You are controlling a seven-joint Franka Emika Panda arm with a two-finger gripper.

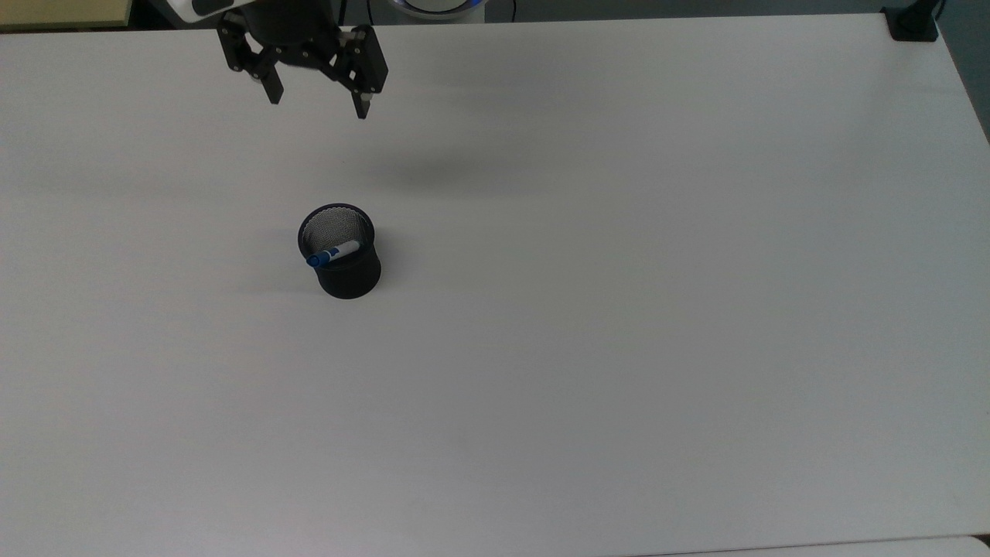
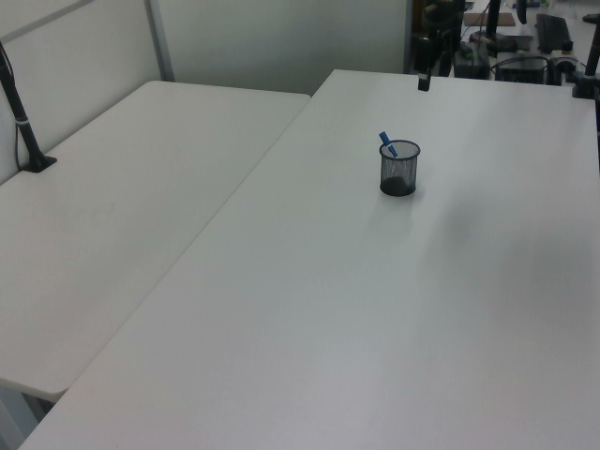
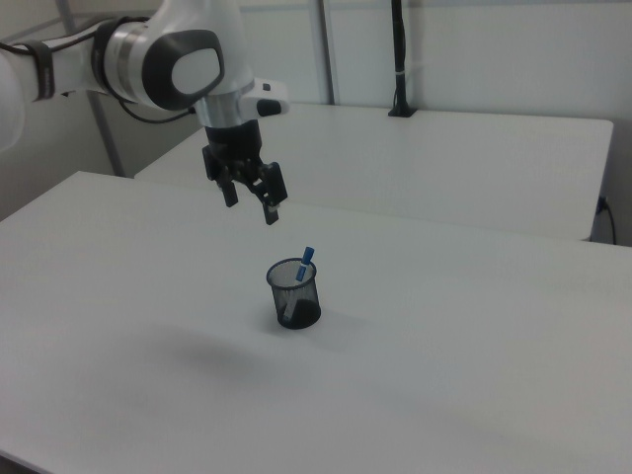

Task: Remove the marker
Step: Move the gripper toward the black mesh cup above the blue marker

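the gripper [image 1: 317, 100] hangs above the white table [image 1: 619, 309] with its two fingers spread wide and nothing between them, well apart from the black mesh cup [image 1: 340, 251] and up toward the top view's top edge. the marker [image 1: 334, 253] stands in that cup, leaning against the rim, its blue cap poking out over the edge at the top view's left. in the right view the gripper [image 3: 251, 201] sits above and to the right view's left of the cup [image 3: 294, 294], with the marker's cap [image 3: 307, 256] clear above the rim. the step in hand looks like the approach, and to do it well the claw wants to centre over that exposed cap, line its fingers across the barrel, come down without nudging the light cup, then close and lift along the marker's lean.
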